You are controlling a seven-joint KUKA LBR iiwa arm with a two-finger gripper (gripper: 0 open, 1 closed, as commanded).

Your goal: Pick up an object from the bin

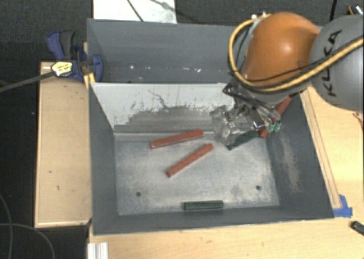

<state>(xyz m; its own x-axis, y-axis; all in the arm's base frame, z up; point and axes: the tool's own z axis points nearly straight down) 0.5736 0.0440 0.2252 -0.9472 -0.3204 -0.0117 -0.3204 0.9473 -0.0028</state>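
My gripper [226, 128] hangs low at the back right of the bin, just beyond the right end of a reddish-brown stick [177, 139] lying along the back of the floor. A second reddish-brown stick [189, 160] lies slanted just in front of it, its upper end close below the gripper. A dark green piece [243, 138] sits right against the gripper's right side, with a small red bit [264, 132] beside it. Whether the green piece is gripped or just lies beneath is hidden by the gripper's body.
A dark green flat bar [202, 205] lies by the bin's front wall. The orange cover and cables of the arm hang over the bin's back right corner. The right wall stands close to the gripper.
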